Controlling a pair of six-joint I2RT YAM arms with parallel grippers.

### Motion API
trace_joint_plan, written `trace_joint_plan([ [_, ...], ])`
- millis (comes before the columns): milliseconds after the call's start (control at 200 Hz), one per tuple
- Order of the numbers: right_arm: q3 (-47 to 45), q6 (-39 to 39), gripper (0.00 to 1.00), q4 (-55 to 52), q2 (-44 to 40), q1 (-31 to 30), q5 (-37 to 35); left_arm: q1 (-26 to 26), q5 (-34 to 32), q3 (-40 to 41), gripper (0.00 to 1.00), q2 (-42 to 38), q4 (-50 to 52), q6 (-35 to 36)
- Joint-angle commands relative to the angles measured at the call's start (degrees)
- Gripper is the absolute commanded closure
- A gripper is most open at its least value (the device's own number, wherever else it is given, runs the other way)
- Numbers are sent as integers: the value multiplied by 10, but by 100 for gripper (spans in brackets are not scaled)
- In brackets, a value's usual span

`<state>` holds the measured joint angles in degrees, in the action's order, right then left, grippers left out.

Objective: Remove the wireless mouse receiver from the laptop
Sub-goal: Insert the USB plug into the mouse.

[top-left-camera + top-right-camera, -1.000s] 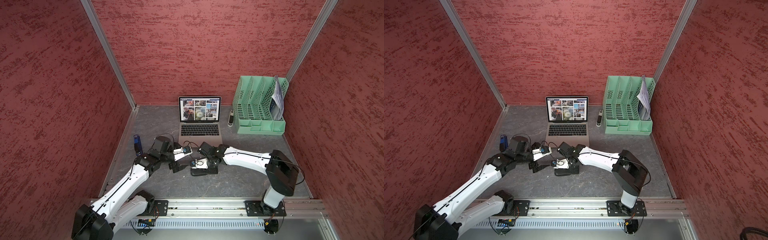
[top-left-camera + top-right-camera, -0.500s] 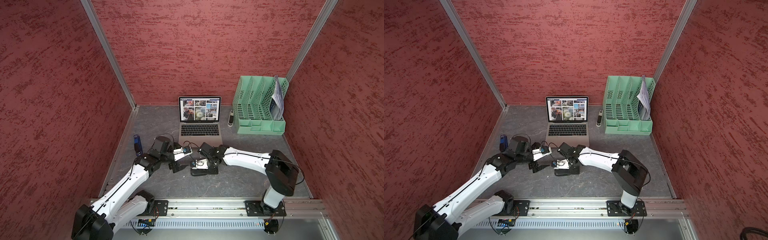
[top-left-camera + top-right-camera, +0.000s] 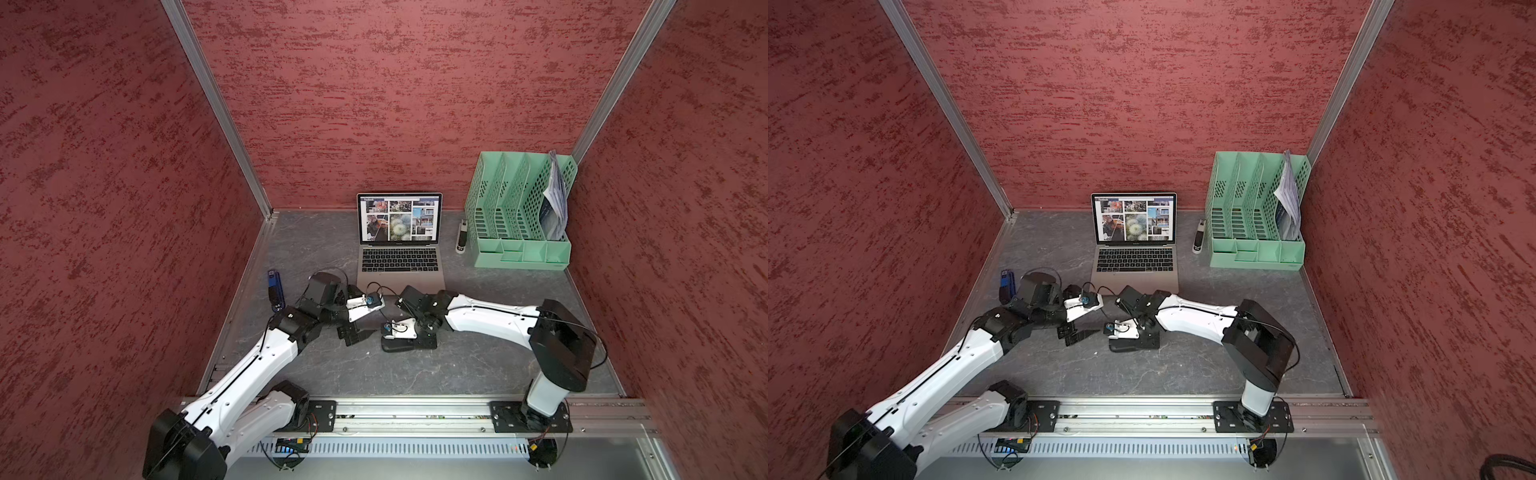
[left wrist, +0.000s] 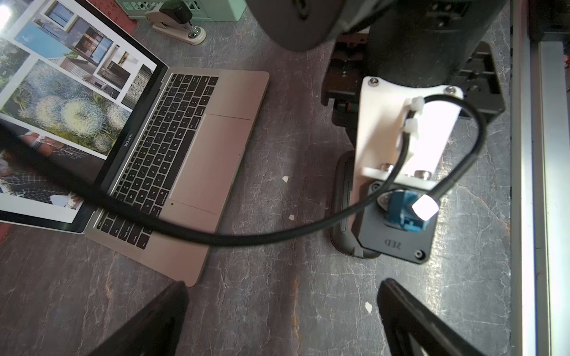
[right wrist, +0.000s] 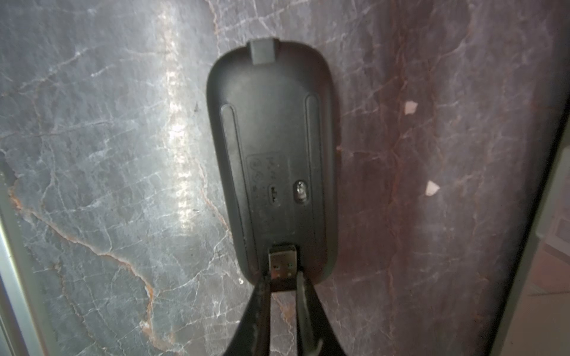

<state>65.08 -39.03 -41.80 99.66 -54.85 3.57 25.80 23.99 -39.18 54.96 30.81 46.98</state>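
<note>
The wireless mouse receiver (image 5: 282,263) shows in the right wrist view as a tiny metal plug with a dark cap. My right gripper (image 5: 283,282) is shut on that cap. The plug end rests at the notch in the near end of a flat black mouse (image 5: 271,138), which lies underside up on the table. The laptop (image 3: 399,266) stands open at the back in both top views, away from the receiver. My left gripper (image 4: 283,286) is open over bare table beside the laptop's (image 4: 216,148) front corner, with nothing between its fingers.
A green file organizer (image 3: 519,216) with papers stands at the back right, with a stapler (image 3: 460,237) beside it. A blue-and-black stick (image 3: 275,289) lies by the left wall. The mouse (image 3: 399,347) lies under my right gripper. Small white flecks (image 5: 410,108) dot the table.
</note>
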Motion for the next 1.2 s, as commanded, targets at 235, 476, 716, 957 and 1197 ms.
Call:
trace_joint_plan([
  [235,-6,-3,100,4,4,7,-19,3,0,8,0,-7,-6,5],
  [476,-6,-2,100,3,1,11,-20,3,-2,9,0,-6,-7,5],
  [716,-4,-2,100,2,1,11,-17,3,-3,9,0,-6,-5,5],
  [957,-3,1,100,-1,-3,11,-5,3,-4,9,0,-6,-5,6],
  [1197,-2,3,100,-5,-3,11,1,3,-6,9,0,-5,-6,7],
])
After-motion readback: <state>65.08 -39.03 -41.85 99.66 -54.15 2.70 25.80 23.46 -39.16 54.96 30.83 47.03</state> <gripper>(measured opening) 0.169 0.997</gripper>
